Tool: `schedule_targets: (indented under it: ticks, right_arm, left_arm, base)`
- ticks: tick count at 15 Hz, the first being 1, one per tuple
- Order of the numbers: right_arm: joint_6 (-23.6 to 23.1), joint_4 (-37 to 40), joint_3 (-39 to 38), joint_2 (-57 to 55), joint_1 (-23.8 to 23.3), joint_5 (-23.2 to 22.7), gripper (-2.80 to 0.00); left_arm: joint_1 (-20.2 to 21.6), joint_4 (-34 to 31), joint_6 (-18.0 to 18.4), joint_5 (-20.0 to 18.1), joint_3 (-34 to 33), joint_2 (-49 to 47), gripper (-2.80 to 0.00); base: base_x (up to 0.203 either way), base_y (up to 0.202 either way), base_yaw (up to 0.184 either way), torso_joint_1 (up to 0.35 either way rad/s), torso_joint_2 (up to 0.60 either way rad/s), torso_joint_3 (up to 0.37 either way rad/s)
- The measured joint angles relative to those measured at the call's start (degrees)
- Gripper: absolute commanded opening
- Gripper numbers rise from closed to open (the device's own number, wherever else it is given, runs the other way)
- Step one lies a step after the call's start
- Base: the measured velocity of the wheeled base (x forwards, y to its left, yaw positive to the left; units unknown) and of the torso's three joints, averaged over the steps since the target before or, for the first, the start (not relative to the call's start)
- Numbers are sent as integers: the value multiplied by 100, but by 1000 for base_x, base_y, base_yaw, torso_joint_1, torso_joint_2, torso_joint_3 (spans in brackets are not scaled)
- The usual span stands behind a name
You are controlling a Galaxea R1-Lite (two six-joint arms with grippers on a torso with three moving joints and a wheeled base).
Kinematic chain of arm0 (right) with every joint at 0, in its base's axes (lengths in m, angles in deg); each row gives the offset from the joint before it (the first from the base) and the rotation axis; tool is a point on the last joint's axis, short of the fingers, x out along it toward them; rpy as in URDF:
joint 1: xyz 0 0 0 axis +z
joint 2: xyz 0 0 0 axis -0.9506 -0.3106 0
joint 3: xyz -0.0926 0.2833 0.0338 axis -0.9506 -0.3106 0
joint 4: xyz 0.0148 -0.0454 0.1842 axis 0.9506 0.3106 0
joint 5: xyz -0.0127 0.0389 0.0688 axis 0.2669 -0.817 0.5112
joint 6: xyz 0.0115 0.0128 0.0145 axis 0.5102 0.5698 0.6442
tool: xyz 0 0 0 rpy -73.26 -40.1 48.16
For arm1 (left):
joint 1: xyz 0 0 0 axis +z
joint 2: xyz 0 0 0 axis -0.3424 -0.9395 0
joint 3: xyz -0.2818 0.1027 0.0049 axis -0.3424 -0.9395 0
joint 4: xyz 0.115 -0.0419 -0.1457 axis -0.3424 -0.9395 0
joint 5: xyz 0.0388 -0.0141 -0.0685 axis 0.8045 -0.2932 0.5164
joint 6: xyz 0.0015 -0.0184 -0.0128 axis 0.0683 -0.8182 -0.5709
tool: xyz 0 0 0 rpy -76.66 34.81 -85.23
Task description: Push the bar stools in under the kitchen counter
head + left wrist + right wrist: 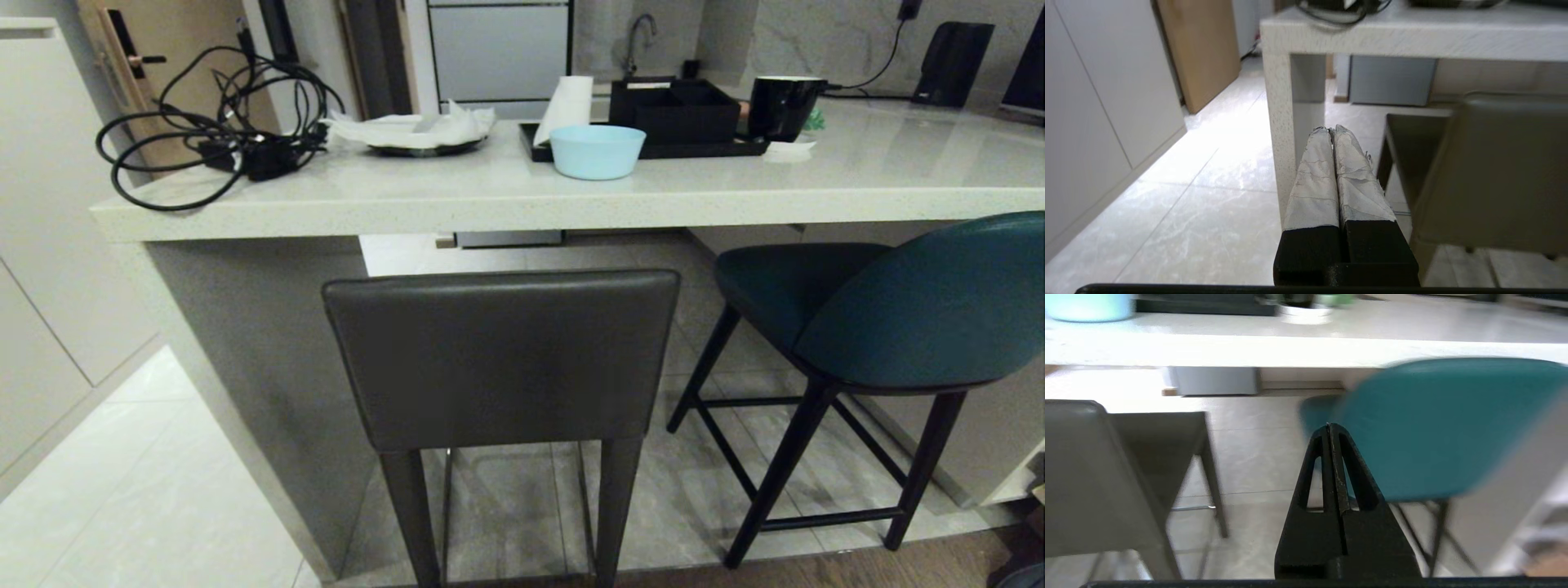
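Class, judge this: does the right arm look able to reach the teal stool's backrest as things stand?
Probably yes. The right gripper, fingers shut, points toward the teal stool, and nothing shows between them; the grey stool stands off to one side.

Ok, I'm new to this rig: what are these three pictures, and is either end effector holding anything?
The wide picture comes from the robot's head and looks down at the kitchen counter, the grey-brown stool and the teal stool. A cable bundle, a blue bowl and a black tray lie on top. The other two come from the wrists. The left end effector, with taped fingers, and the right end effector are both shut and hold nothing.
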Motion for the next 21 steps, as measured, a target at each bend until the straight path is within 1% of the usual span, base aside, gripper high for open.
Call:
schedule_targets:
  ticks: [2,3,4,6,8,10,11,12,13,14,15,16,17,18,19,20,21]
  right_arm:
    - [-2,695,95,596,-221,-31,-280]
    - [-2,1004,163,856,-302,-66,-280]
    - [-6,1304,236,1086,-372,-90,-280]
    - [-13,1758,291,1526,-501,-146,-280]
    - [-13,2290,187,2103,-570,-200,-280]
    - [6,2915,-7,2796,-579,-227,-280]
    - [11,3207,-91,3087,-579,-249,-280]
    - [9,3446,-215,3349,-575,-291,-280]
    - [9,3529,-452,3572,-570,-336,-280]
    - [9,3449,-806,3731,-566,-303,-280]
    - [-24,3199,-1317,3847,-562,-221,-280]
    - [-95,2773,-1846,3936,-564,-151,-280]
    - [-174,2364,-2250,4001,-564,-108,-280]
    - [-238,2018,-2442,4046,-564,-75,-280]
    - [-191,1738,-2547,4084,-564,-83,-280]
    - [13,1677,-2602,4109,-564,-221,-280]
    - [282,1741,-2627,4125,-564,-439,-280]
  left_arm:
    - [77,-1302,-21,-168,505,740,-280]
    - [105,-1872,-78,-164,730,995,-280]
    - [121,-2183,-124,-102,920,1166,-280]
    - [138,-2287,-157,232,1035,1356,-280]
    - [140,-2172,-270,634,917,1445,-280]
    - [143,-2108,-310,1074,865,1482,-280]
    - [197,-2134,-307,1106,873,1491,-280]
    - [381,-2195,-306,1058,903,1504,-280]
    - [626,-2230,-300,863,927,1539,-280]
    - [792,-2241,-296,501,920,1614,-280]
    - [831,-2279,-296,42,859,1736,-280]
    - [795,-2363,-276,-294,770,1882,-280]
    - [750,-2566,-242,-511,701,2020,-280]
    - [738,-2722,-222,-693,652,2119,-280]
    - [730,-2885,-203,-929,567,2231,-280]
    - [723,-3021,-147,-1131,424,2400,-280]
    - [723,-3114,-82,-1220,168,2582,-280]
  base:
    - [0,0,0,0,0,0]
    - [0,0,0,0,0,0]
    - [0,0,0,0,0,0]
    - [0,0,0,0,0,0]
    - [0,0,0,0,0,0]
    - [0,0,0,0,0,0]
    - [0,0,0,0,0,0]
    - [0,0,0,0,0,0]
    - [0,0,0,0,0,0]
    - [0,0,0,0,0,0]
    - [0,0,0,0,0,0]
    - [0,0,0,0,0,0]
    - [0,0,0,0,0,0]
    - [0,0,0,0,0,0]
    - [0,0,0,0,0,0]
    - [0,0,0,0,0,0]
    - [0,0,0,0,0,0]
